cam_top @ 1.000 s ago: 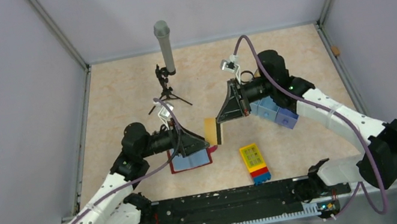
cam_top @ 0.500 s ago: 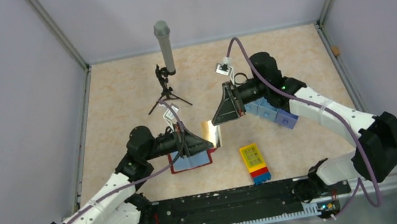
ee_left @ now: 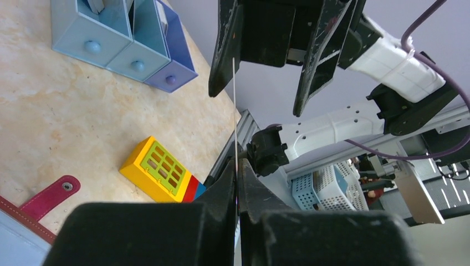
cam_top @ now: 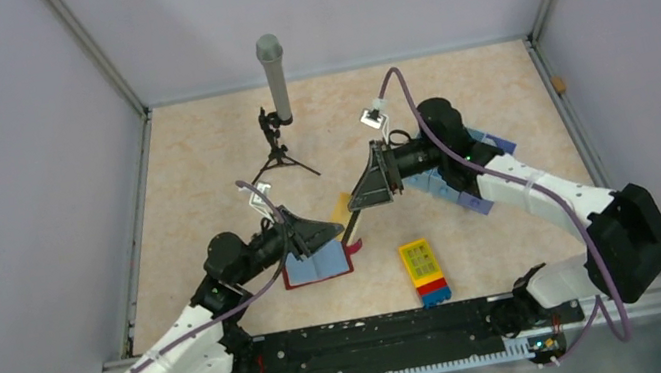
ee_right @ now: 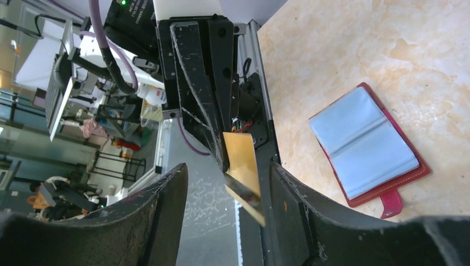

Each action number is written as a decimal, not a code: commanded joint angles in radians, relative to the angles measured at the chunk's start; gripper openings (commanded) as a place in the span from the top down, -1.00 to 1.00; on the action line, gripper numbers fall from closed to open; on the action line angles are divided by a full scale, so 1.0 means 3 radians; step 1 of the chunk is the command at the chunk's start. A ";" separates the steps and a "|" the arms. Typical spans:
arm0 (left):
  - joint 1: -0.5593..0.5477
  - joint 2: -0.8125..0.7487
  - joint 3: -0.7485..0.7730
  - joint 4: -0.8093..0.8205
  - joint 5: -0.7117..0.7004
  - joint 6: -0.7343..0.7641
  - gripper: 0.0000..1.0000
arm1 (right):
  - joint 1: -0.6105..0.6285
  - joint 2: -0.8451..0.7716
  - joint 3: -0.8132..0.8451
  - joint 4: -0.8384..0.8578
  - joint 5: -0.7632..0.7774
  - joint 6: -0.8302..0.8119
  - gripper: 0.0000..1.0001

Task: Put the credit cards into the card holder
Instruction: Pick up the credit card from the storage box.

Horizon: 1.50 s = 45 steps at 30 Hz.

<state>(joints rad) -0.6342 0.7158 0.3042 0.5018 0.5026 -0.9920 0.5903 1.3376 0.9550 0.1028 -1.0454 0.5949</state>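
Your left claw [ee_left: 237,166] pinches the gold card [ee_left: 235,111] on edge; your right claw [ee_right: 227,172] stands spread either side, gripping nothing. The holder [ee_right: 363,144] lies open just below. Handover step, I'd say: next, close the right claw on the card and let go with the left.

I've got the left gripper [cam_top: 341,235] pinched tight on the gold card [ee_right: 241,162], arm reaching toward the middle. The right gripper [cam_top: 361,201] faces it, fingers spread apart around that card.
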 commanded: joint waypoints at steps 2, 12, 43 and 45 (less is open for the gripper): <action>-0.0011 -0.0075 -0.0096 0.0431 -0.0162 -0.0164 1.00 | 0.0081 0.0022 -0.0159 0.0753 0.0120 0.0429 -0.06; -0.0011 -0.0242 -0.0257 0.0464 -0.0454 -0.0319 1.00 | 0.0103 0.0163 -0.0285 0.0870 0.0201 0.0529 0.33; -0.0007 0.0092 0.0374 -0.0627 0.0108 0.0106 1.00 | 0.0318 0.0488 0.0186 -0.0503 -0.0538 -0.0825 0.65; -0.0007 0.0113 0.0393 -0.0653 0.0112 0.0120 1.00 | 0.0318 0.0496 0.0235 -0.0698 -0.0553 -0.0980 0.89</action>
<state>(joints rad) -0.6342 0.7387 0.3744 0.3153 0.5068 -0.9905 0.6739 1.4754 0.9539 0.0048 -1.1717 0.4332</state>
